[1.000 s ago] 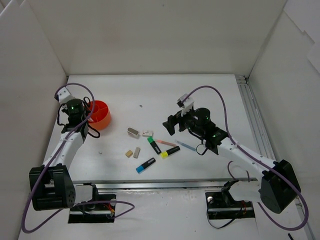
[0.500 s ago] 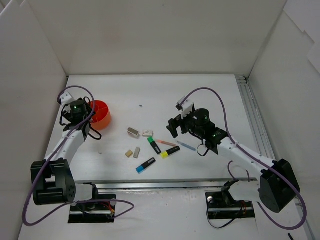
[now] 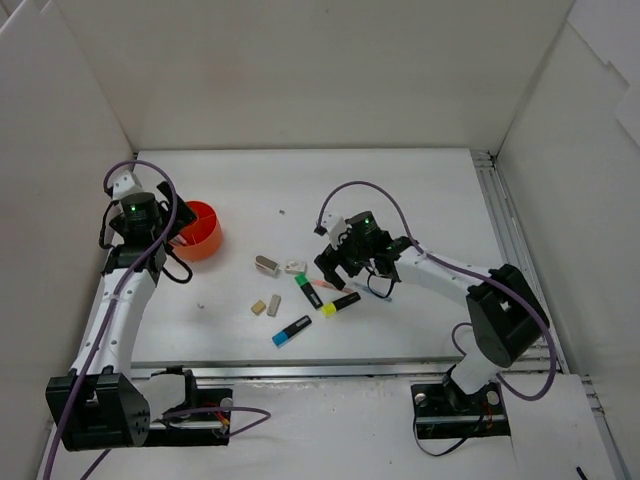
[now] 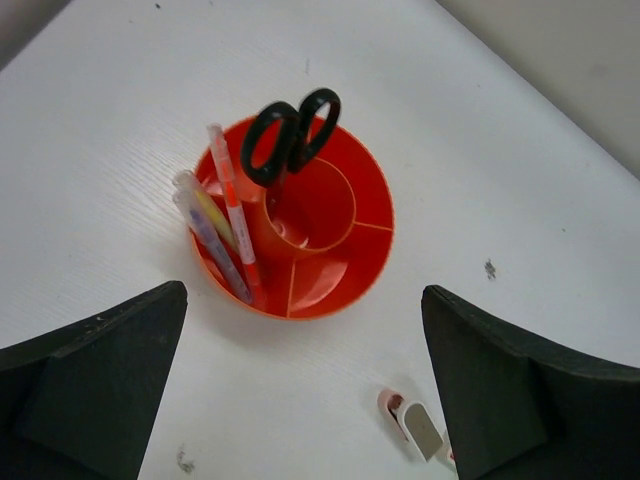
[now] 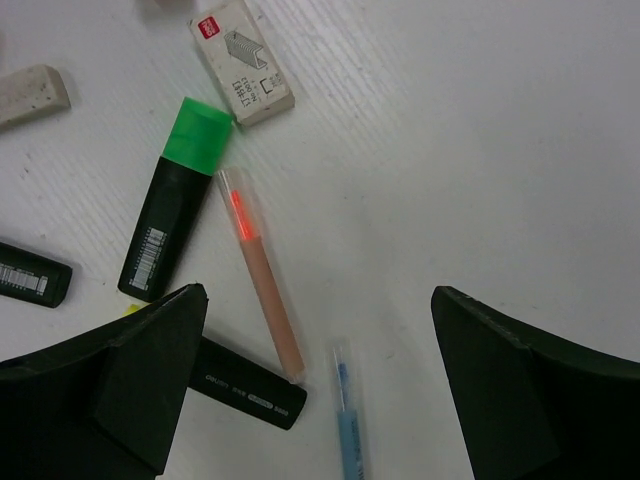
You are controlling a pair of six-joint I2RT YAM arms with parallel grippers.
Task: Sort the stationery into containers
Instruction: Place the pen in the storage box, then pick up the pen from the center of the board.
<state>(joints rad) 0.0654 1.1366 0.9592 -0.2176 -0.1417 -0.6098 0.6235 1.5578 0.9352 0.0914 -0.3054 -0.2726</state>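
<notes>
The orange-red holder [image 3: 200, 228] [image 4: 345, 215] stands at the table's left. Black-handled scissors [image 4: 290, 135] stand in its centre well, and thin pens [image 4: 215, 230] lean in a side compartment. My left gripper [image 4: 305, 295] hovers open just short of the holder, holding nothing. My right gripper [image 3: 340, 270] [image 5: 318, 295] hangs open over the loose stationery. Below it lie a pink-orange pen [image 5: 262, 275], a blue pen [image 5: 345, 420], a green-ended highlighter [image 5: 175, 200] and a black highlighter body [image 5: 245, 385]. A blue-ended highlighter [image 3: 291, 330] lies nearer the front.
A small white staple box [image 5: 243, 62] lies beyond the pens. Two erasers [image 3: 265, 305] and a grey-white piece [image 3: 267, 265] [image 4: 415, 428] sit between the holder and the highlighters. White walls enclose the table [image 3: 420, 190].
My left gripper has opened and drawn back slightly from the holder. My right arm has come down and now stands over the pens and highlighters.
</notes>
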